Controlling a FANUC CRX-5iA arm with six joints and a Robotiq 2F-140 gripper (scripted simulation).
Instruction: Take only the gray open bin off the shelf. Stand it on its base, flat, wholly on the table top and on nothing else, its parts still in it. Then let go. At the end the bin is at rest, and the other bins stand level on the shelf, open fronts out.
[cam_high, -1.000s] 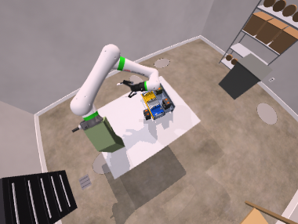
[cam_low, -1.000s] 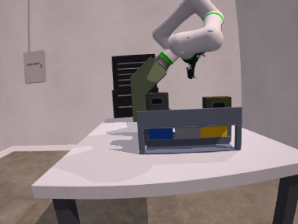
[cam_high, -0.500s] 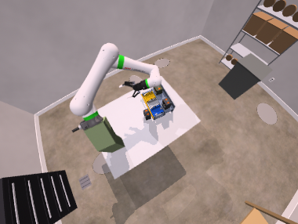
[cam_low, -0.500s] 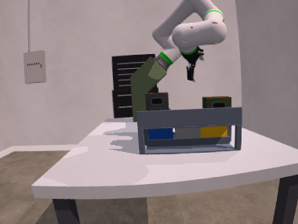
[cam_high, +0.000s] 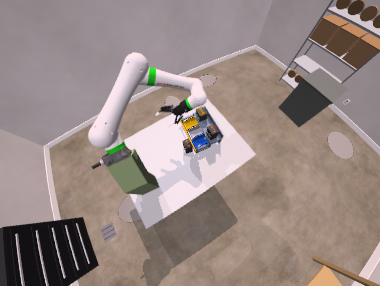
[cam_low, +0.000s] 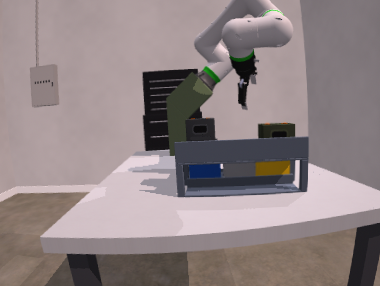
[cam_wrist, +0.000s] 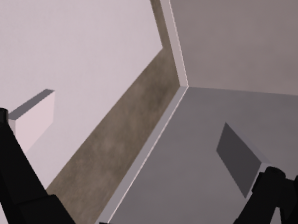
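White and broad, the table (cam_low: 150, 220) fills the foreground of the exterior view, its near edge curving across the picture above dark legs. Standing on it a little further back is a gray shelf (cam_low: 240, 148), low and wide, with one long opening. Inside that opening three bins sit side by side: a blue bin (cam_low: 205, 171) on the left, the gray open bin (cam_low: 238, 170) in the middle, and a yellow bin (cam_low: 272, 168) on the right, each touching or nearly touching its neighbour. On top of the shelf, toward its back, stand two dark boxes (cam_low: 200, 129), one at each end. Above and behind the shelf hangs the gripper (cam_low: 243, 98), pointing downward with its fingers spread wide and nothing between them; it is well apart from the bins. From the wrist view only the two black fingers show at the lower corners, with floor and wall beyond them. The white arm (cam_high: 120, 100) rises from an olive green pedestal (cam_high: 135, 175) at the far side of the table. Farthest back, a black louvred cabinet (cam_low: 162, 90) stands against the wall, and a small gray wall box (cam_low: 44, 85) hangs to the left.
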